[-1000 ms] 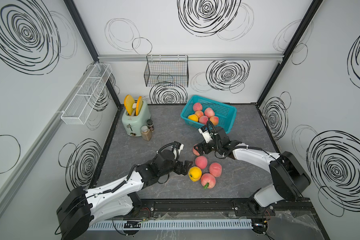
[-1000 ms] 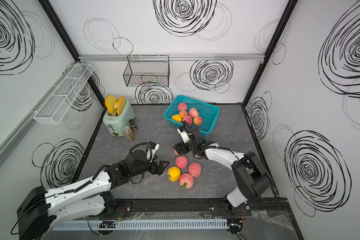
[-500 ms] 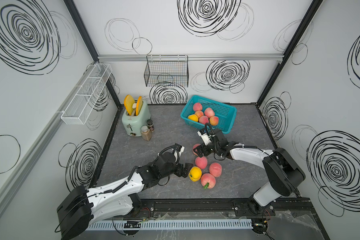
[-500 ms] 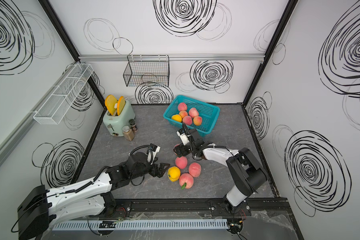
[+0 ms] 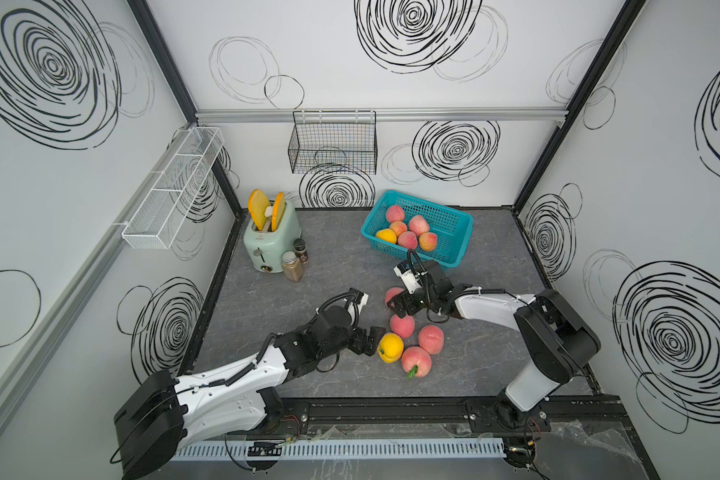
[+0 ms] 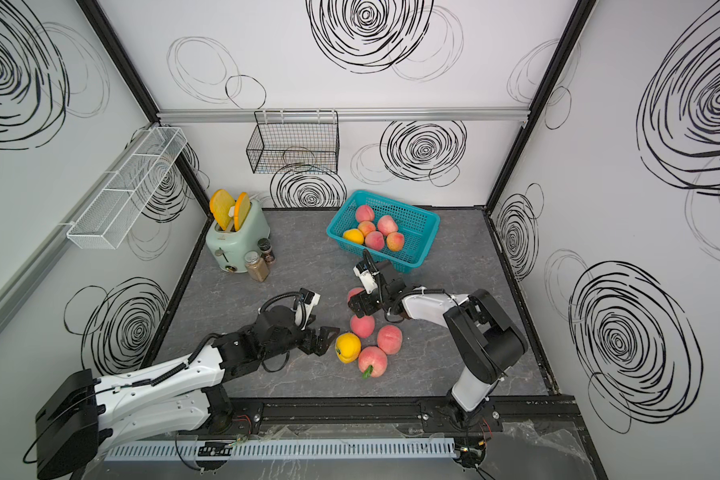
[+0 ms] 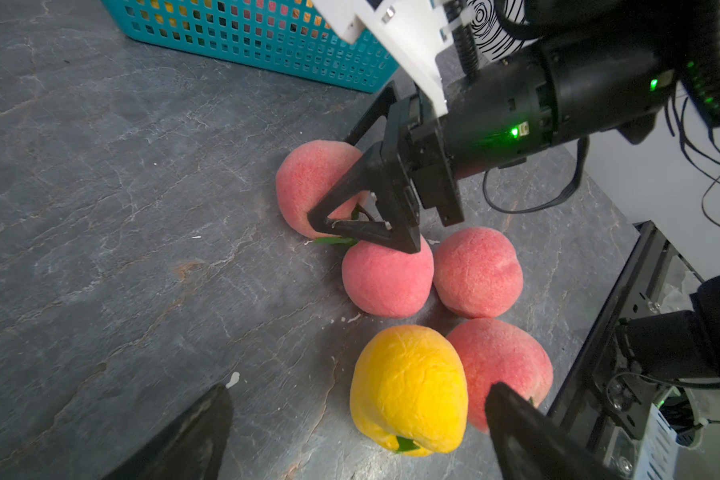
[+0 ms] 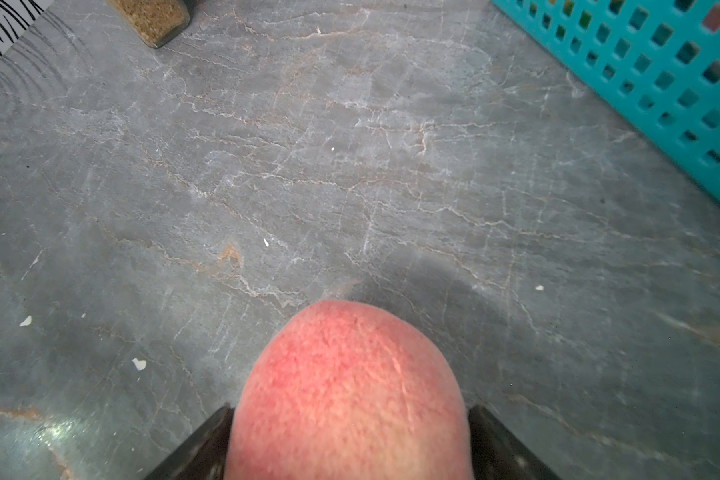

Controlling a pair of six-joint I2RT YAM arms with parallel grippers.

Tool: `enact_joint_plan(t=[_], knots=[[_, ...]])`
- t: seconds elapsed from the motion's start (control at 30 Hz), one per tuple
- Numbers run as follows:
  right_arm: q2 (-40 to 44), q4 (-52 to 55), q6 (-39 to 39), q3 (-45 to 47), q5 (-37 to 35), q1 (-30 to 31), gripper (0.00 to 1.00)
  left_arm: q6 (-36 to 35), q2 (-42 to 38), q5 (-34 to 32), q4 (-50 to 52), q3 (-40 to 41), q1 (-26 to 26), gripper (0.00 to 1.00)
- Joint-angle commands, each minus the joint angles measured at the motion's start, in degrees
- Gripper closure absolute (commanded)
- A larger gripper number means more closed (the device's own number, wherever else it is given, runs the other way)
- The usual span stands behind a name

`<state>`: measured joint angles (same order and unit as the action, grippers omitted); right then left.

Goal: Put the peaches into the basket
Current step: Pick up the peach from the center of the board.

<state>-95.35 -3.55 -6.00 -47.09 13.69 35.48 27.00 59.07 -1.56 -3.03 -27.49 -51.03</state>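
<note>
The turquoise basket [image 5: 460, 232] [image 6: 425, 224] stands at the back of the table and holds several peaches [image 5: 408, 239]. A yellow peach [image 5: 390, 348] [image 7: 408, 386] and three pink ones [image 5: 431, 338] lie clustered near the front. Just behind them a pink peach [image 5: 390, 293] [image 8: 350, 395] rests on the table, and my right gripper [image 5: 396, 302] [image 8: 350, 411] is shut on it, a finger pressed to each side. My left gripper [image 5: 371, 338] [image 7: 359, 392] is open at the yellow peach, which lies partly between its fingers [image 7: 516, 419] without touching them.
A mint toaster [image 5: 269, 241] with orange slices and two spice jars [image 5: 292, 267] stand at the back left. A black wire basket [image 5: 333, 147] hangs on the back wall. A white mesh rack [image 5: 171, 191] is on the left wall. My two arms sit close together.
My right gripper has slid left onto the pink peach and narrowed against its sides. My left gripper has stayed open at the yellow peach.
</note>
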Motion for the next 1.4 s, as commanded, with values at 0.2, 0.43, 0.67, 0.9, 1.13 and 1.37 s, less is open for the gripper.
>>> enact_joint_plan(t=[0.2,0.43,0.67,0.9,1.13,1.37], knots=[[-0.5,-1.0,0.5,-0.4,0.7,-0.8,0.21,0.2,1.2,-1.1,-2.1,-0.3,-0.1,0.02],[1.0,-0.3,0.8,-1.2,0.7,-0.9,0.23,0.1,1.2,-1.2,-1.8,-0.5,0.5,0.02],[4.2,1.9,1.3,-2.9,0.2,-0.8,0.24,0.1,1.2,-1.0,-1.5,-1.1,1.2,0.02],[7.9,4.3,2.0,-4.4,-0.8,-0.8,0.23,0.2,1.4,-1.0,-1.9,-1.9,1.4,0.02],[10.2,7.0,3.1,-7.8,-1.8,-1.2,0.23,0.0,1.8,-1.2,-2.4,-2.4,1.6,0.02],[9.6,7.9,3.7,-12.1,-1.9,-3.2,0.23,-0.9,1.5,-1.0,-4.4,-2.6,2.0,0.02]])
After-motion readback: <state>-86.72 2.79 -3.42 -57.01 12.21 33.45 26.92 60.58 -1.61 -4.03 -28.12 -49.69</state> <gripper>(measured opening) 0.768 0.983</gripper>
